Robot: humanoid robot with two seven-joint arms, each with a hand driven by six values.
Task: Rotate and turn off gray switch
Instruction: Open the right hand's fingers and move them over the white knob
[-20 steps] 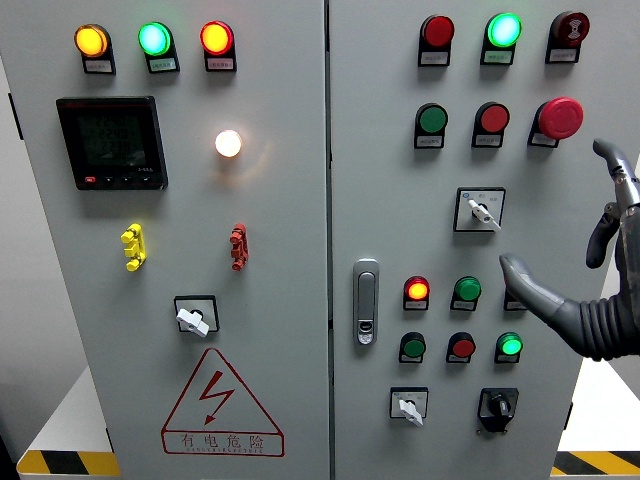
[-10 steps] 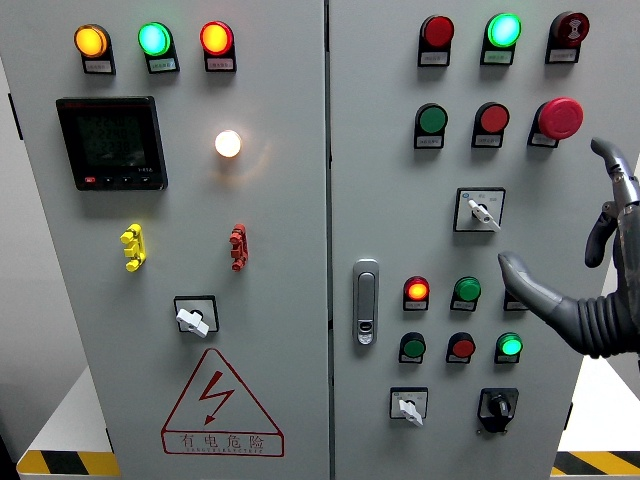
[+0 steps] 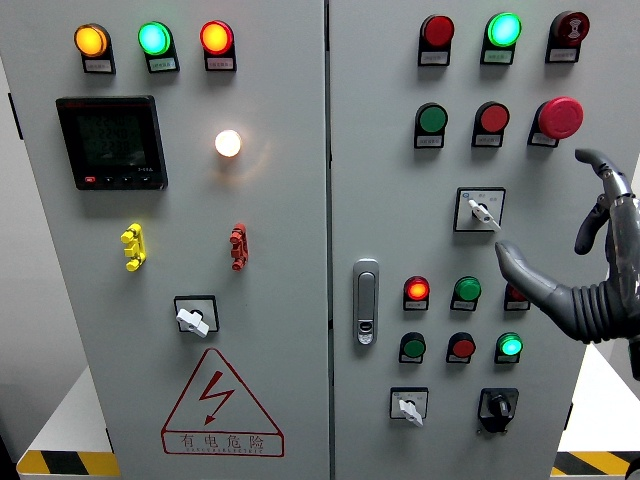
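The robot's right hand [image 3: 590, 240] hangs with fingers spread and holding nothing, thumb tip just at four o'clock of the small gray rotary switch with a white lever on a square black-framed plate [image 3: 481, 210], high on the right door of the gray metal control cabinet [image 3: 380, 150]. Two similar gray switches sit lower, so the hand could settle on the wrong one; an open thumb could also brush the red-lit round indicator [image 3: 417, 291] or the big red mushroom stop button [image 3: 560, 117] at one o'clock. Compared with a second ago, the hand has drifted up and leftward toward the switch. The left hand is out of view.
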